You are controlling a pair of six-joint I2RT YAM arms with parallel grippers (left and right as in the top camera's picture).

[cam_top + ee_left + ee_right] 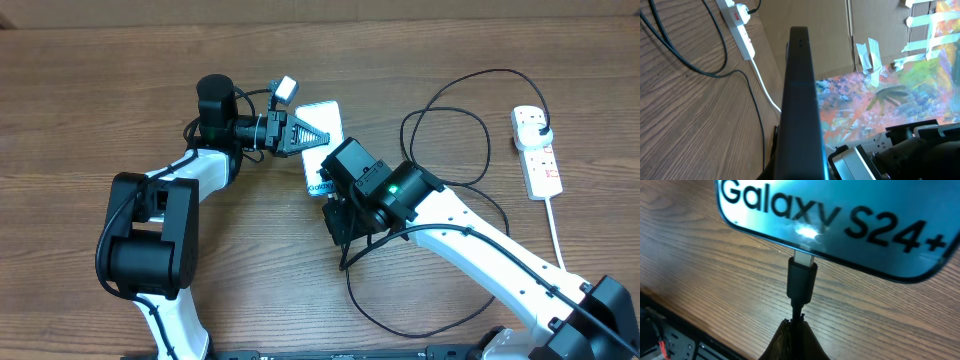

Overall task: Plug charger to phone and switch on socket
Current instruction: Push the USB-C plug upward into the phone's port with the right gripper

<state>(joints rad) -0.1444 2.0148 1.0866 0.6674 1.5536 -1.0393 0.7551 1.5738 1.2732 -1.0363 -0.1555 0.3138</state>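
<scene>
Socket (537, 150) sits by the table's (90, 60) right edge. Mid-table, the left gripper (308, 133) reaches across, clamped tight on the phone (322, 150), bracing it for insertion. The right gripper (796, 332), angled in low, pinches the charger (802, 277) behind its connector at the port. Metal is showing, so it's not fully home, I'd say.

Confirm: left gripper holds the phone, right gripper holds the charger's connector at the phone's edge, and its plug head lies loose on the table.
Wrong on the plug head: the overhead view shows it plugged into the socket. The left gripper holds the phone, the right gripper holds the charger's connector at the phone's edge.
</scene>
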